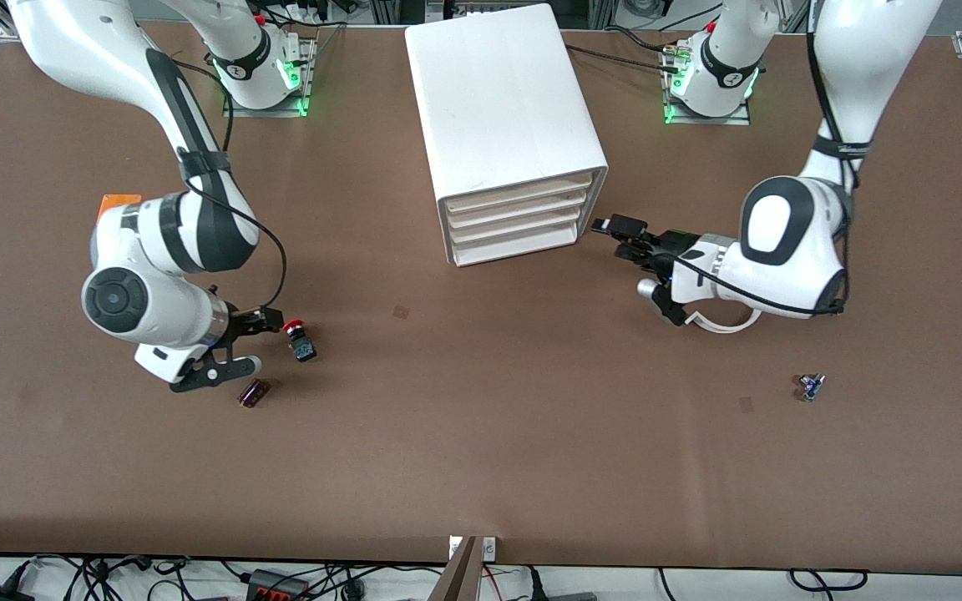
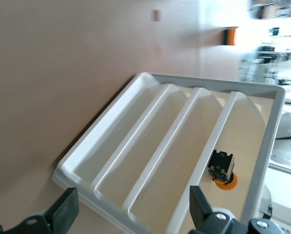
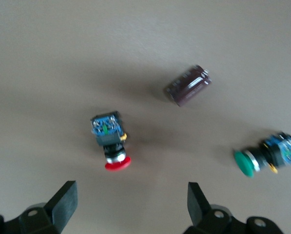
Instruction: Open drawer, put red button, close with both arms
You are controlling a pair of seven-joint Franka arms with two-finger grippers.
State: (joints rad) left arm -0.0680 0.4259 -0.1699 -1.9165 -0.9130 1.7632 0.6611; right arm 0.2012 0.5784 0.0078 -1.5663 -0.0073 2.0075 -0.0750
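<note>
— On the surface toward the right arm's end, what lies there?
— The red button (image 1: 300, 339), on its side, just beside the right claw (image 1: 257, 340), whose fingers are spread. A maroon cylinder (image 1: 253, 392) lies nearer the front camera.
— And the drawer (image 1: 523, 206)?
— Shut in the white cabinet (image 1: 498, 100). The left claw (image 1: 619, 236) hangs spread beside the cabinet's front corner.

Even overhead light on the brown table (image 1: 481, 434), soft shadows beside the cabinet (image 1: 508, 133), blown-out glare in the left wrist view's corner, right wrist view slightly blurred
</note>
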